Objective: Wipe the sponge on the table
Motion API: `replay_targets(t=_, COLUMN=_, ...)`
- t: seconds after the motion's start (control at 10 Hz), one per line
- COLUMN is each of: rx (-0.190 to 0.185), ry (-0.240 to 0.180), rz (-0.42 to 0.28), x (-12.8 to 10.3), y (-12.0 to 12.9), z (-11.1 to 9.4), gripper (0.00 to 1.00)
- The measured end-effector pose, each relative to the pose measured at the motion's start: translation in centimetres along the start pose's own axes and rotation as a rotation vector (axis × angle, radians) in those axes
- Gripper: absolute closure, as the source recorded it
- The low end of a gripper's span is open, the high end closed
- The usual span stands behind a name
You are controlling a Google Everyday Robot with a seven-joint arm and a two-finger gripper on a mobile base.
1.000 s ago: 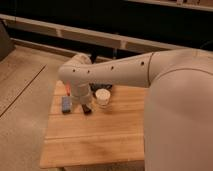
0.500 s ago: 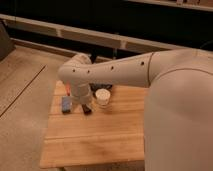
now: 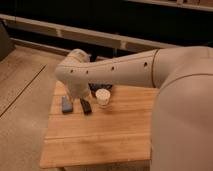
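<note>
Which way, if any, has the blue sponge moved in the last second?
No. The sponge lies as far left of the white cup as before; the gripper hangs between them.

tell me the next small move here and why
Probably ease the open gripper down over the sponge: it hangs well above and beside the sponge, which lies free on the table, a small dark object close by.

Pale floor (image 3: 22,117), dark wall (image 3: 100,15), light ledge (image 3: 75,34)

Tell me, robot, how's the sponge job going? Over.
Gripper high over table, jaws open. Sponge flat below it, unheld. Dark object, white cup close by.
</note>
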Motion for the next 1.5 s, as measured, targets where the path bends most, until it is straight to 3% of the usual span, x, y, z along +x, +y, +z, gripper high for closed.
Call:
replay_targets(t=0.1, rx=-0.029, ry=-0.114, rz=-0.070, x=-1.7, y=2.0, z=-2.1, gripper=0.35)
replay_targets(t=0.3, rx=-0.044, ry=-0.177, rz=-0.111, x=-2.5, y=3.1, z=-3.6, gripper=0.35)
replay_targets(t=0.7, rx=-0.052, ry=-0.167, rz=-0.119, x=-2.8, y=3.5, z=-3.0, gripper=0.35)
replay_targets(t=1.0, rx=-0.106, ry=-0.123, rz=-0.170, x=-4.2, y=6.0, z=-0.3, gripper=0.35)
replay_targets(t=1.2, rx=-0.141, ry=-0.100, rz=-0.173, x=-6.3, y=6.3, z=2.1, gripper=0.35)
replay_targets(t=1.5, rx=-0.139, ry=-0.092, rz=-0.174, x=-7.1, y=6.3, z=3.2, gripper=0.35)
